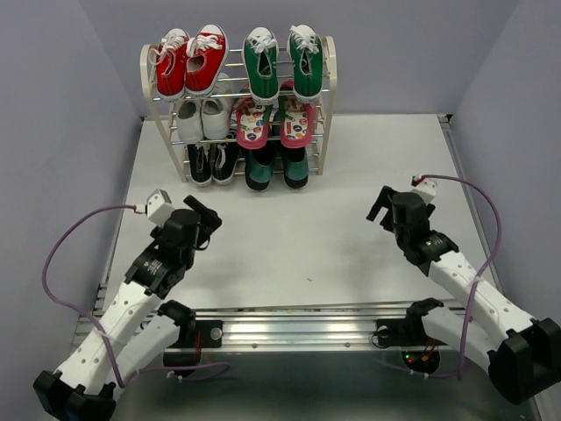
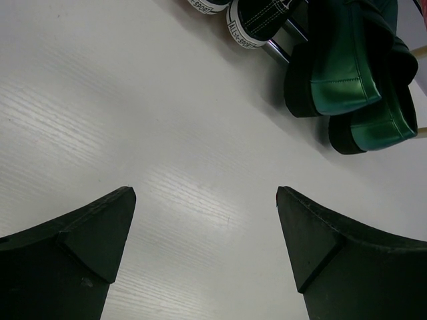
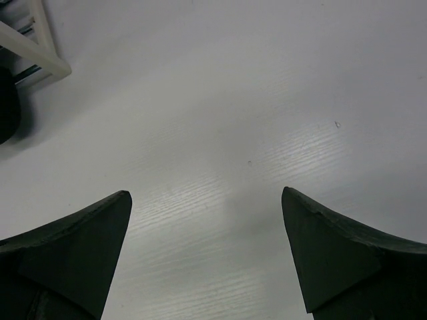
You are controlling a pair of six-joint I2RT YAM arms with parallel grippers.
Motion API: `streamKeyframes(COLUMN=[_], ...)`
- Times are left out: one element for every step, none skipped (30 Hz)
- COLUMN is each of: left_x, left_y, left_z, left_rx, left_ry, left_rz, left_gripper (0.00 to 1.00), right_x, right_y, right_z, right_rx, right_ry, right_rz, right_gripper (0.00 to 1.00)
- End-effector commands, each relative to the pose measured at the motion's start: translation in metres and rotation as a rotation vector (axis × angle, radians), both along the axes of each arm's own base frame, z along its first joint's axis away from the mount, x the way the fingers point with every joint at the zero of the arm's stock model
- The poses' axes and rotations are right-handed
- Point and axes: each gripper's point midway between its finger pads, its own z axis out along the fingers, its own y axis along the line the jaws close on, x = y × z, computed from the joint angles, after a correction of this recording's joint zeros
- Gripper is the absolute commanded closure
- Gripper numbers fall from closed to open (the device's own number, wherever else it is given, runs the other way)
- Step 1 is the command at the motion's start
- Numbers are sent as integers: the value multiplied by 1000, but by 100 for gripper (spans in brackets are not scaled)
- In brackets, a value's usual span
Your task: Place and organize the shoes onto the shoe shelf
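Observation:
The shoe shelf [image 1: 324,105] stands at the back of the table. On its right half the green sneakers [image 1: 279,63] sit on the top tier, the red flip-flops [image 1: 273,121] on the middle tier and the dark teal slip-ons [image 1: 276,168] on the bottom tier. The slip-ons also show in the left wrist view [image 2: 347,73]. My left gripper [image 1: 203,221] is open and empty over bare table in front of the shelf's left side. My right gripper [image 1: 384,203] is open and empty over bare table to the right of the shelf.
Red sneakers [image 1: 188,61], white sneakers [image 1: 202,118] and black sneakers [image 1: 213,162] fill the shelf's left half. A corner of the shelf frame [image 3: 40,57] shows in the right wrist view. The white table [image 1: 289,237] has a metal rail along its near edge.

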Motion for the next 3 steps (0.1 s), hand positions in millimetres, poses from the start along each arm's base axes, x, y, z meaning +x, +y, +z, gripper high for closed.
streamKeyframes(left_x=[7,7,7], left_y=[2,2,2], left_z=[11,11,11], left_rx=[-13,-11,-12], left_ry=[-43,-45,-46], left_rz=[28,28,25], left_gripper=[1,1,1], right_x=[8,8,9], right_y=[-2,-2,-1], right_z=[12,11,14], right_rx=[20,19,22], right_ry=[-75,-73,-78], right_rz=[-34,-34,-32], right_gripper=[0,0,0])
